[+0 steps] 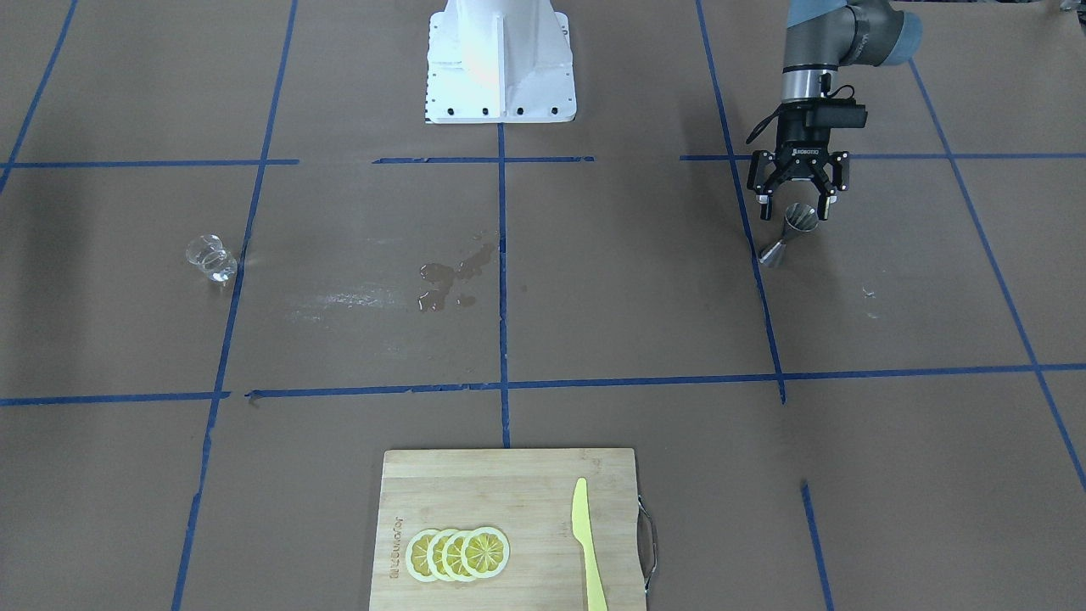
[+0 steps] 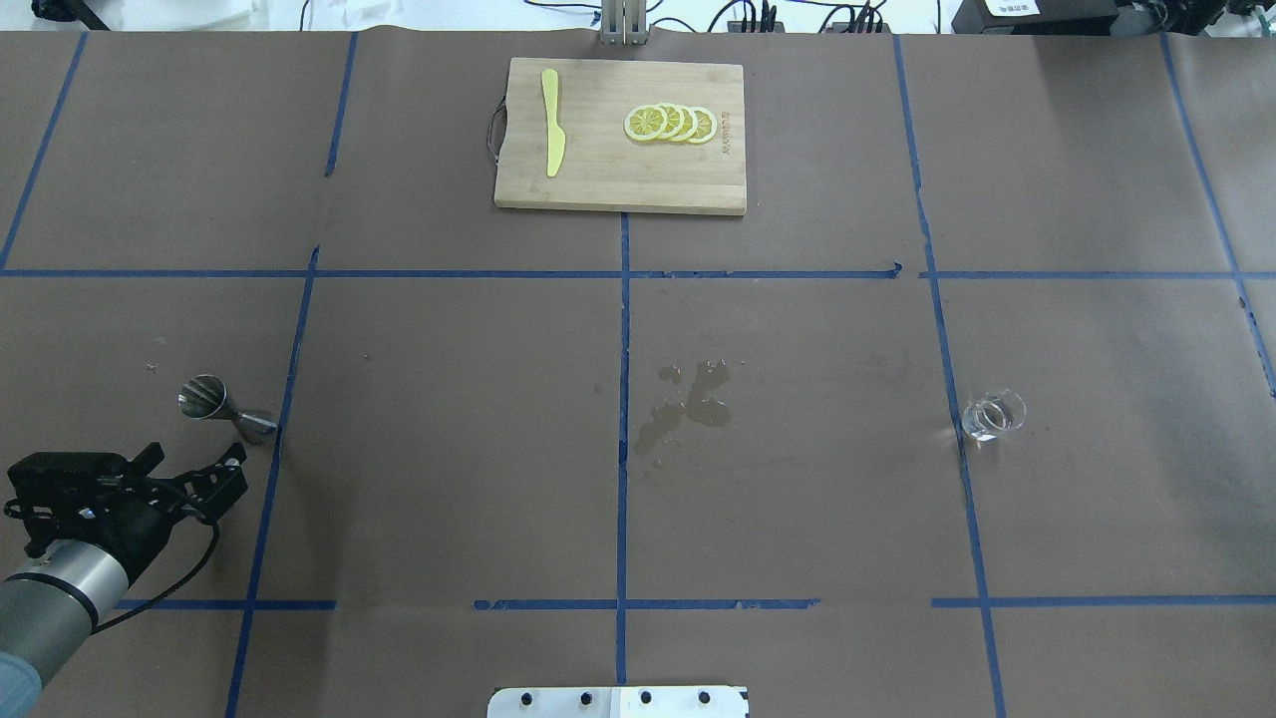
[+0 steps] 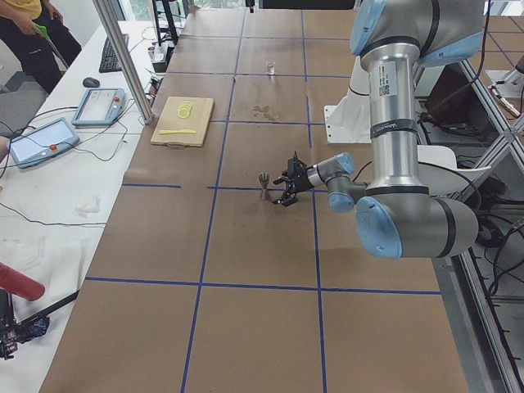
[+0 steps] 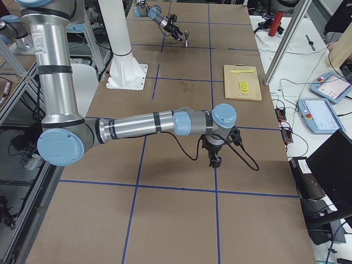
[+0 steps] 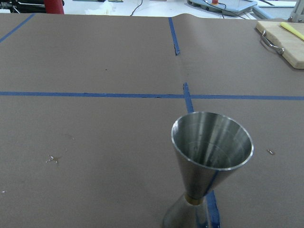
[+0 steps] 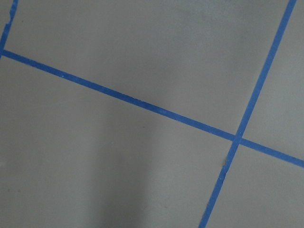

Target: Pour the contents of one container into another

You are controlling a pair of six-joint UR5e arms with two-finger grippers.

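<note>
So the left gripper (image 1: 795, 204) was sitting low over the brown paper-covered table (image 1: 645, 288) with its two black fingers (image 1: 764, 200) spread wide and nothing between them. The small shiny steel hourglass-shaped jigger (image 1: 789, 235) stood upright just in front of it, close but not touching, with its foot right at a blue tape line (image 1: 768, 322). In the left wrist view the jigger's (image 5: 211, 156) open top cone filled the lower middle, and its inside looked dry as far as I could tell. The small clear round glass cup (image 1: 211, 258) was way over on the robot's right side of the table, standing by itself next to another tape line, well apart from the jigger. Couldn't make out whether there was anything in it. Between the two, near the middle of the table, was a wet spill patch (image 1: 448, 280). The right gripper (image 4: 213, 160) only showed in the side view, pointing down at the table, and I honestly couldn't tell how far apart its fingers were.
</note>
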